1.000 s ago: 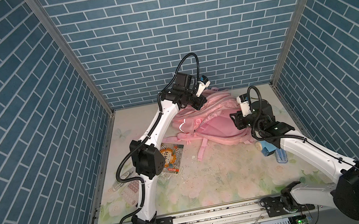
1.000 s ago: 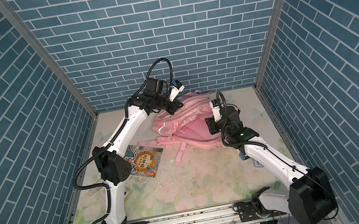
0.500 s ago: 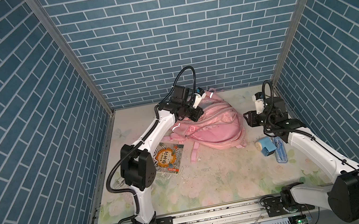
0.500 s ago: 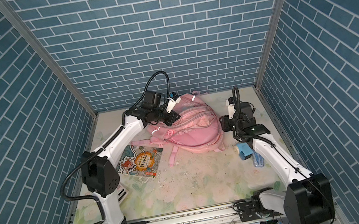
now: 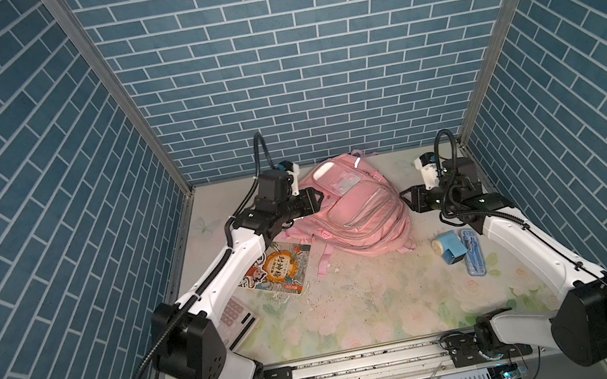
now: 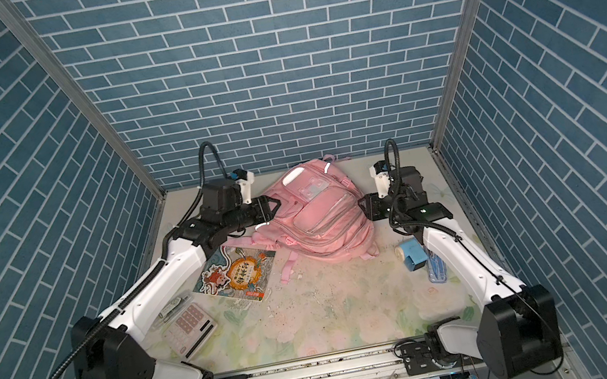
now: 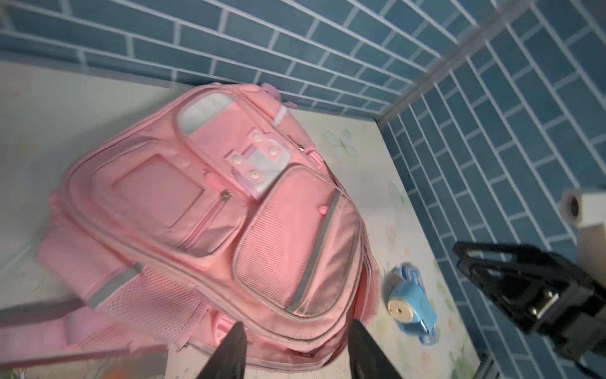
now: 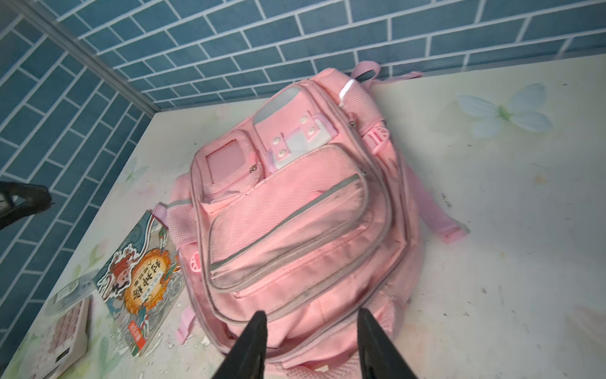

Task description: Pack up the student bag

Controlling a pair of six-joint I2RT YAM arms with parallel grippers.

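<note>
The pink student bag (image 5: 355, 206) lies mid-frame by the back wall, its pockets apparently zipped. The left gripper (image 5: 318, 199) and right gripper (image 5: 407, 201) flank it, jaws apart and empty. The picture book (image 5: 275, 267), calculator (image 5: 235, 316), blue sharpener (image 5: 449, 247) and pencil case (image 5: 474, 258) lie outside, so packing looks barely begun.

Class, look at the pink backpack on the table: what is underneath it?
Pink straps stick out from under the student bag, which lies front-up on the flowery table. Anything else beneath it is covered by the bag itself.
</note>
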